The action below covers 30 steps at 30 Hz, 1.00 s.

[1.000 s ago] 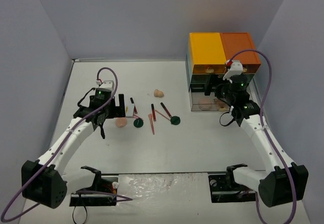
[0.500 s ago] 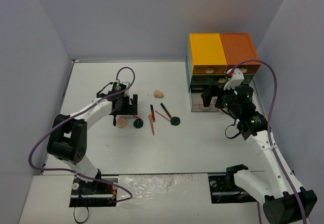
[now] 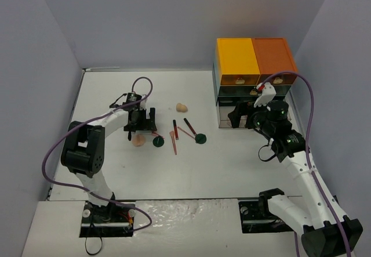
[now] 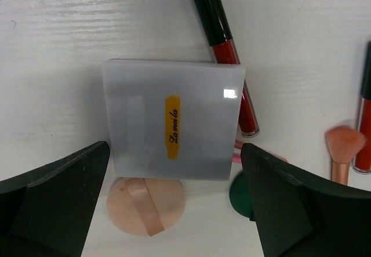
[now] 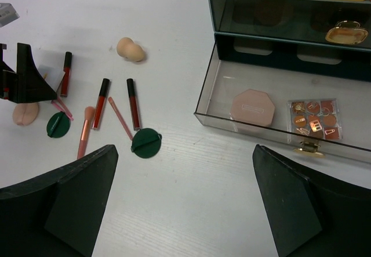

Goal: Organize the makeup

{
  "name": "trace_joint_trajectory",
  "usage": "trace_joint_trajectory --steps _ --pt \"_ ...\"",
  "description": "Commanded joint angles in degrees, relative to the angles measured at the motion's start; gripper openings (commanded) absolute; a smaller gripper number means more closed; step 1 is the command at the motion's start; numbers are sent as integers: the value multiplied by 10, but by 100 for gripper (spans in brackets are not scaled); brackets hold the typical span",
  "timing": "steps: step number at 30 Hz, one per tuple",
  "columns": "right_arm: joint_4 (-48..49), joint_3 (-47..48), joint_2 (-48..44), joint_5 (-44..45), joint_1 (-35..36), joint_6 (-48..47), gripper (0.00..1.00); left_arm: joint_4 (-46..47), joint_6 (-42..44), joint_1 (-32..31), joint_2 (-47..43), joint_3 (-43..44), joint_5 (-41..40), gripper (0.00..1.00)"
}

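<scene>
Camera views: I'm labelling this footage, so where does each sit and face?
Top external: above, behind the robot, looking down on the table; left arm and right arm show.
Left wrist: straight down onto the white palette; the left tool frames it.
Right wrist: facing the open drawer; the right tool shows.
Shared: peach puff, all three.

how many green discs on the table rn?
2. One green disc lies right of the peach puff; the second disc sits further right, at the end of a thin pink stick. The left arm could hide more.
</scene>
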Motion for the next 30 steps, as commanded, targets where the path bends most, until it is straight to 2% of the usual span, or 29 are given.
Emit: trace_joint_trajectory --steps 1,7,17,25,30 --pt "27 -1 -6 -16 4 -11 100 17 17 3 6 36 17 92" --pt "27 -3 -7 -18 4 -12 100 11 19 3 25 47 24 86" --pt "26 3 -7 -28 5 -8 100 -8 25 3 7 68 32 53" --pt "17 49 15 -79 5 13 99 -47 73 -7 -67 105 54 52" --pt "11 103 62 -149 8 74 94 -58 148 -63 -143 116 97 52"
